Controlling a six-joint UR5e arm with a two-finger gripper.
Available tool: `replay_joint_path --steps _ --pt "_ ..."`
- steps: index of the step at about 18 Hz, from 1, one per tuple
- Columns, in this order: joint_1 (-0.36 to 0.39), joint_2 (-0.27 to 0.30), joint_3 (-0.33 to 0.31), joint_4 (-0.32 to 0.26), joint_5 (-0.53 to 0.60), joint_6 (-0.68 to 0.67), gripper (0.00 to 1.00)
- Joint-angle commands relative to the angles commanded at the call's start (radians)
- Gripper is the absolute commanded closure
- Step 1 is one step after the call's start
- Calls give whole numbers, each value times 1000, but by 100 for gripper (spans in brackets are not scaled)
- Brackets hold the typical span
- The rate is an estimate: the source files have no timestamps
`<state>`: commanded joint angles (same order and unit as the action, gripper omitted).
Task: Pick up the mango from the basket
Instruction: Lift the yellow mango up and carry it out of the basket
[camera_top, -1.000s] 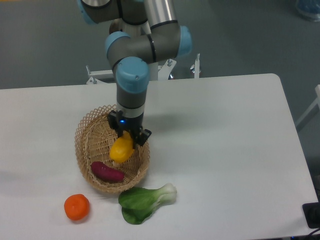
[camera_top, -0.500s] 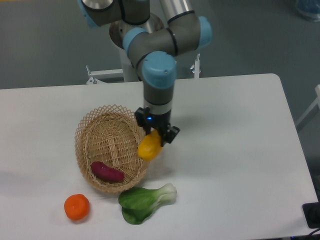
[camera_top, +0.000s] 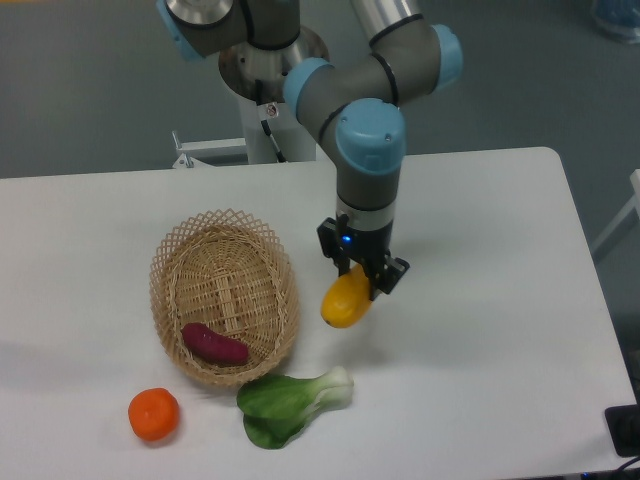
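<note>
Now hand (camera_top: 358, 283) gripping mango (camera_top: 345, 300), right of basket (camera_top: 168, 262) (sweet potato (camera_top: 213, 343) inside)

a white table (camera_top: 480, 300) with rounded corners fills most of the view. behind it lies grey-green floor (camera_top: 90, 90). a white metal bracket (camera_top: 195, 152) shows at the table's far edge. the light is soft and even.

Looks like a robotics lab/test cell: industrial arm (camera_top: 370, 130) w/ grey tubes & blue joint caps on a metal pedestal (camera_top: 265, 60), plain white counter (camera_top: 480, 250), grey floor (camera_top: 90, 90). Produce is staged like props: wicker basket (camera_top: 222, 296), orange (camera_top: 153, 414), bok choy (camera_top: 290, 403).
</note>
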<state>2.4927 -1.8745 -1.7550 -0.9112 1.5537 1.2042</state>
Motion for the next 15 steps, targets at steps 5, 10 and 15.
replay_joint_path --steps 5,10,15 --pt "49 -6 22 -5 8 93 70" --pt "71 -8 18 -3 8 129 68" --pt "71 -8 17 -3 8 129 68"
